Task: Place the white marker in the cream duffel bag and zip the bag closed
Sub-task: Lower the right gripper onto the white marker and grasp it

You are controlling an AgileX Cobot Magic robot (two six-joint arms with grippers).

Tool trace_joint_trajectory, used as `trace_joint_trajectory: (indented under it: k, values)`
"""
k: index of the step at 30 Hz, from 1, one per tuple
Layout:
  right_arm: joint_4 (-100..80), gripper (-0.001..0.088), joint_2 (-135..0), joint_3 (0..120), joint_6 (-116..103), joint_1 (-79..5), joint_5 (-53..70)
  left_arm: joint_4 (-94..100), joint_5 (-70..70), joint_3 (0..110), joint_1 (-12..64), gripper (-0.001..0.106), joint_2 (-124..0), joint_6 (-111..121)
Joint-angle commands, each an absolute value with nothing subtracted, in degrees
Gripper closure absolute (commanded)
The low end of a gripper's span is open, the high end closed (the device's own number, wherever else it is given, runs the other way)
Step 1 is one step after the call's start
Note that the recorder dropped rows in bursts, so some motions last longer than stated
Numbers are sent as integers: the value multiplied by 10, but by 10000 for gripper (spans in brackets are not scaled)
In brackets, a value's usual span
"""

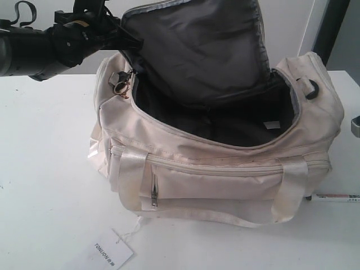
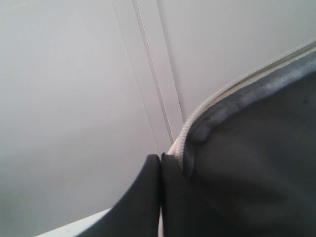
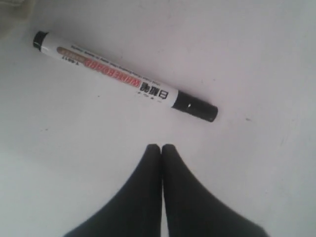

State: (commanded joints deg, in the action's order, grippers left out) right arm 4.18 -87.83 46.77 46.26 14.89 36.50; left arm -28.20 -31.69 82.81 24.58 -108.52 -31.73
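Observation:
The cream duffel bag (image 1: 225, 169) stands on the white table with its top unzipped and its dark lining showing. My left gripper (image 1: 122, 29) is shut on the edge of the top flap (image 1: 197, 45) and holds it upright. In the left wrist view the fingertips (image 2: 153, 163) pinch the flap's zipper edge (image 2: 183, 133). The white marker (image 1: 336, 197) lies flat on the table by the bag's right end, black cap pointing away from the bag. My right gripper (image 3: 161, 147) is shut and empty, hovering just short of the marker (image 3: 123, 76).
A white hang tag (image 1: 111, 251) lies on the table in front of the bag. The gold ring pull (image 1: 120, 85) hangs at the bag's left end, and a black ring (image 1: 311, 89) sits on its right end. A grey part (image 1: 355, 126) pokes in at the right edge.

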Motion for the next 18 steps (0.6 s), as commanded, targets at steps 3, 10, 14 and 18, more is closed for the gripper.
trace_joint_trajectory:
  k: [3,10,14,18]
  values:
    - [39,755,-889,468,516,149,353,-282,-317,828,246,1053,-1085,-317]
    - [38,623,-925,468,700,149,347,-282,-317,828,246,1053,-1085,-317]
    - [38,623,-959,468,722,149,325,-282,-316,828,246,1053,-1085,-317]
    - [38,623,-973,468,794,149,307,-282,-316,828,246,1053,-1085,-317]
